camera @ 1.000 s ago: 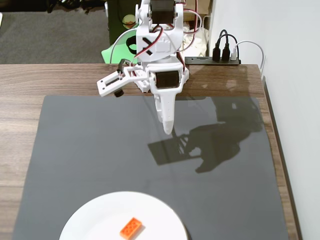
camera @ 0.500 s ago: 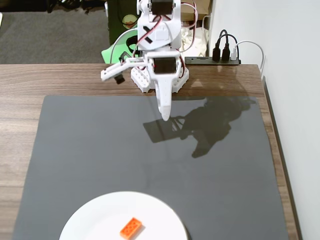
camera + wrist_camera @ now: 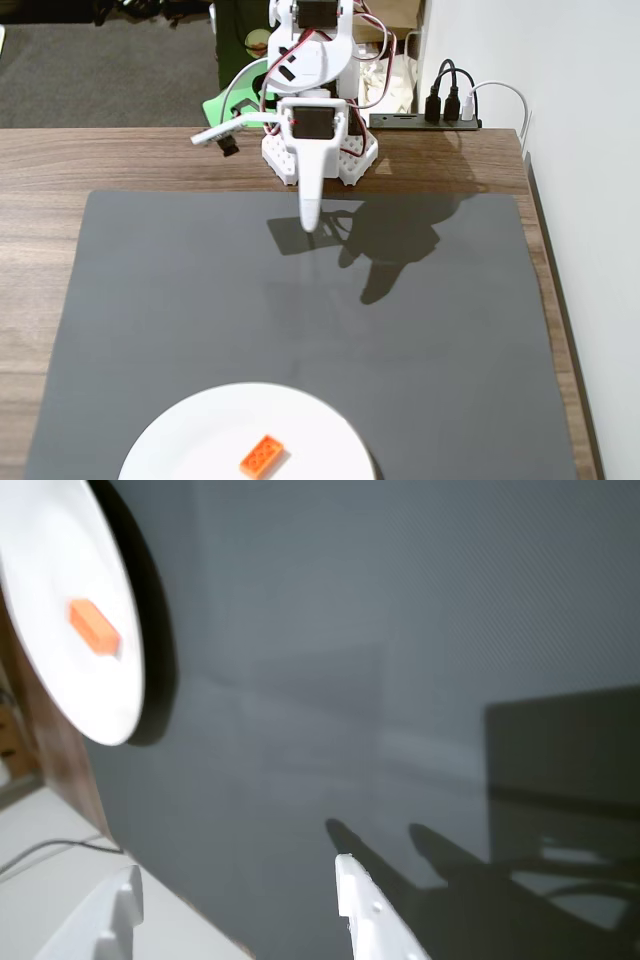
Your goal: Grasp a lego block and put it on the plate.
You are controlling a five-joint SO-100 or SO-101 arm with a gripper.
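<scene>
Jaws parted and empty; in the fixed view, gripper (image 3: 262, 170) at twelve o'clock, well apart from the plate (image 3: 190, 430) at six, brick (image 3: 262, 456) resting on it. In the wrist view, brick (image 3: 95, 626) on plate (image 3: 90, 695) at ten o'clock. Task apparently finished.

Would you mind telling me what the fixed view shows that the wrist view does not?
Only the fixed view shows the arm's base, the power strip and the whole grey mat. Only the wrist view shows the open end effector close up, holding nothing. Both show the lego block lying on the plate.
</scene>
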